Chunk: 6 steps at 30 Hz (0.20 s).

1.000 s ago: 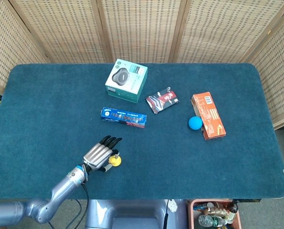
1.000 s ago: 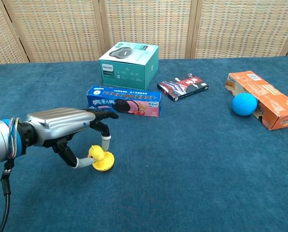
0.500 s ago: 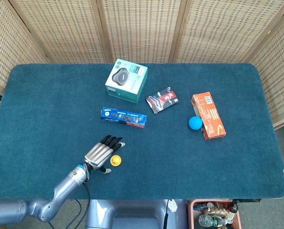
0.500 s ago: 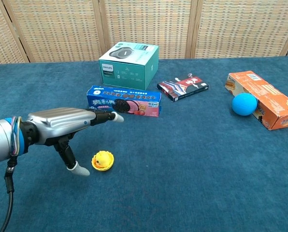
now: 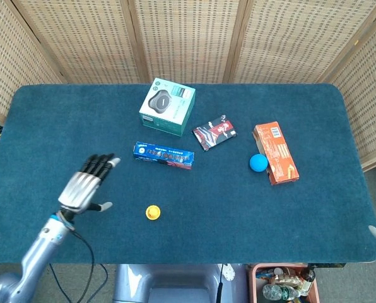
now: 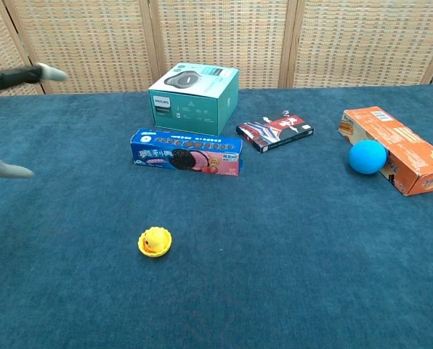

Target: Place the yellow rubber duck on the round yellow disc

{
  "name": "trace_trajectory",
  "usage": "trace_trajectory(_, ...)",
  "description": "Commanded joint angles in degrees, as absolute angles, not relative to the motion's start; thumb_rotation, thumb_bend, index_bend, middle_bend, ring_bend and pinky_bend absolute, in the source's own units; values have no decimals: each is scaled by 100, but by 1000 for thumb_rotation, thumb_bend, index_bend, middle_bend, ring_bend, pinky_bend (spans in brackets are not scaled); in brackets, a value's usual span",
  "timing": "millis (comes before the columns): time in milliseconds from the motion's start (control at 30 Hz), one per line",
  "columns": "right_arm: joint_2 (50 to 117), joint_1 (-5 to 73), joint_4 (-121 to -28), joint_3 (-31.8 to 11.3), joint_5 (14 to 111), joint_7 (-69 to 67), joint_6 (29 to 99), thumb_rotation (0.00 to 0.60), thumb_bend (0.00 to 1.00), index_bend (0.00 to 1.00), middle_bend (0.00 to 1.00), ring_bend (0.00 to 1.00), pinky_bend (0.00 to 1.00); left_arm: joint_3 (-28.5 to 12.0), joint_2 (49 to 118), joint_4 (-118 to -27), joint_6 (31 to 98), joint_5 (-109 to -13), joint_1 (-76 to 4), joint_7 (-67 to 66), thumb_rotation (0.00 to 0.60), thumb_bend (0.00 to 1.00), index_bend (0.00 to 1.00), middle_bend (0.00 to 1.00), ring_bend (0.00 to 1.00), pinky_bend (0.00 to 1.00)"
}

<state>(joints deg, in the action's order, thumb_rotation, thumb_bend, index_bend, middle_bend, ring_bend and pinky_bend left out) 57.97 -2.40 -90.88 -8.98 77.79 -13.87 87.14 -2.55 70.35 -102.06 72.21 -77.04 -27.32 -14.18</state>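
While the yellow rubber duck (image 6: pixel 155 239) sits upright on the round yellow disc (image 6: pixel 155 248), near the desk's (image 5: pixel 314 214) front edge at approx 7 o'clock from centre, nothing touches it.

Count: 1 duck, 1 disc, 1 blue ball (image 6: pixel 367 156), 4 boxes, 2 hands in view.

The boxes: teal carton (image 6: pixel 194 98) w/ a speaker printed on it at 12 o'clock, long blue cookie box (image 6: pixel 187 153) just in front of it, small dark red-and-black pack (image 6: pixel 274 131) to the right, orange carton (image 6: pixel 393 148) at 3 o'clock w/ the ball touching its left side.

Vs 0.5 s ago: left hand (image 5: pixel 85 185) has pulled away from the duck to approx 9 o'clock, well apart, fingers spread, holding nothing. Duck and disc unchanged. Right hand barely visible, just a fingertip at the right edge.

Desk cover is dark teal, carpet-like nap, rounded corners. Hand has a ribbed metallic back, dark fingers w/ pale tips. Behind: woven wicker screen panels (image 6: pixel 224 36) in wooden frames.
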Motion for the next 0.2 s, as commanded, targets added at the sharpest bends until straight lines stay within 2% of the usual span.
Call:
trace_trajectory(33,5770,-242,-9128,-843,7922,-1315,8778,600,0,0,0,0,0,81,6019,-10563,8626,-7705,-1533,-1407,600,0,0,0,0,0)
trace_trajectory(200,5723,-243,-9188,-791,8089,-1434,8823,600,0,0,0,0,0,316,5819,-10434,8997,-8111,-1078,-854,600,0,0,0,0,0)
